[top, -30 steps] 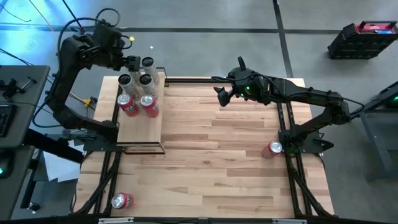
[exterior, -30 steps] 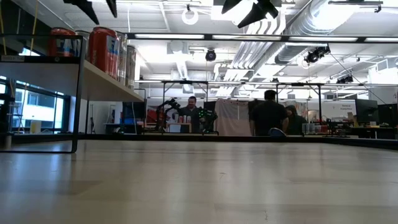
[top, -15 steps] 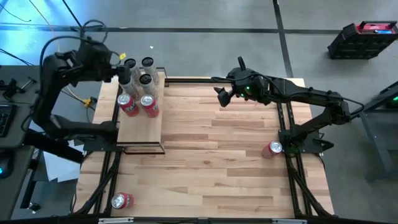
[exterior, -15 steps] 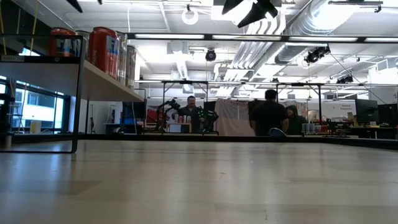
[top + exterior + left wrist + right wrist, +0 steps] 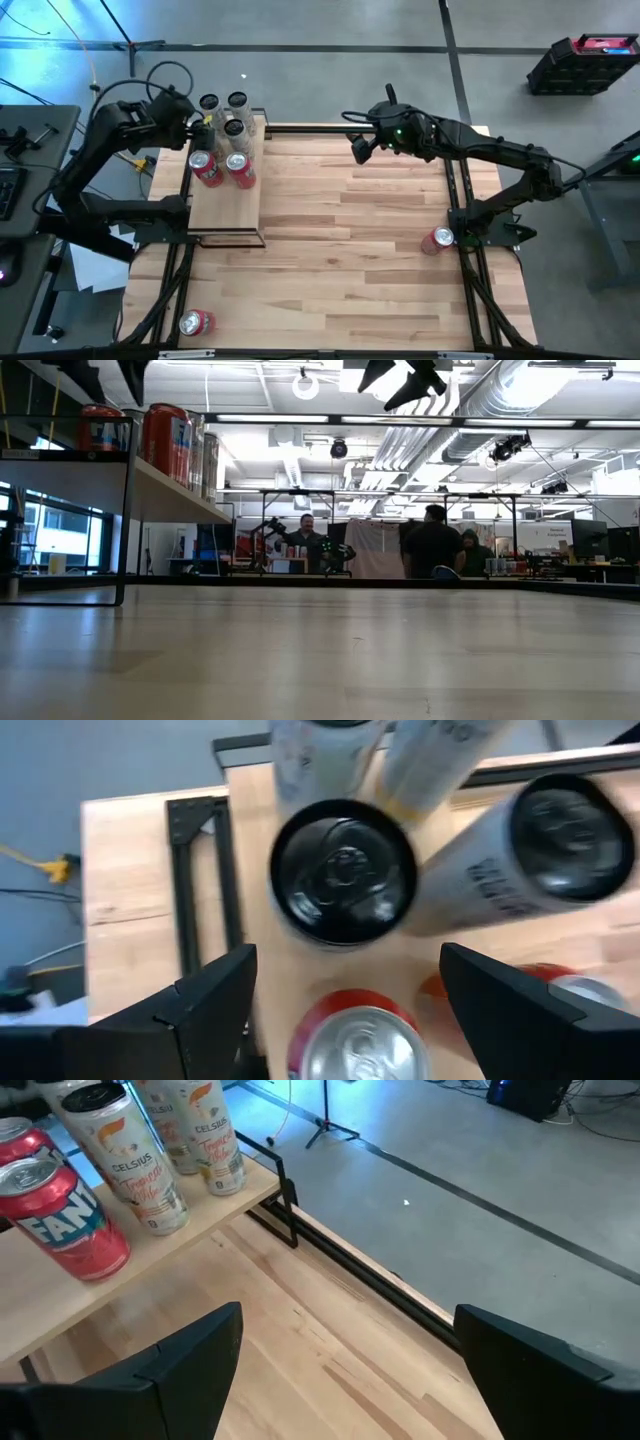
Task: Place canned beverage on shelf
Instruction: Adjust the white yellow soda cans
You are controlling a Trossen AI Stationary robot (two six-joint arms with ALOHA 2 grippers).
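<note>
Pale-wood shelf (image 5: 225,200) w/ thin black frame is holding six cans, left gripper (image 5: 198,128) hovering beside them w/ fingers apart, empty, risking toppling one, while right gripper (image 5: 359,148) is waiting, fingers apart, mid-table.

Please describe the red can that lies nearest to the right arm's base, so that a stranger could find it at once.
Start at the large wooden table and go to its right edge, where the right arm's base stands. The red can stands upright there, alone. The other red cans are on the table's left side, on the shelf or at the near-left corner.
</note>
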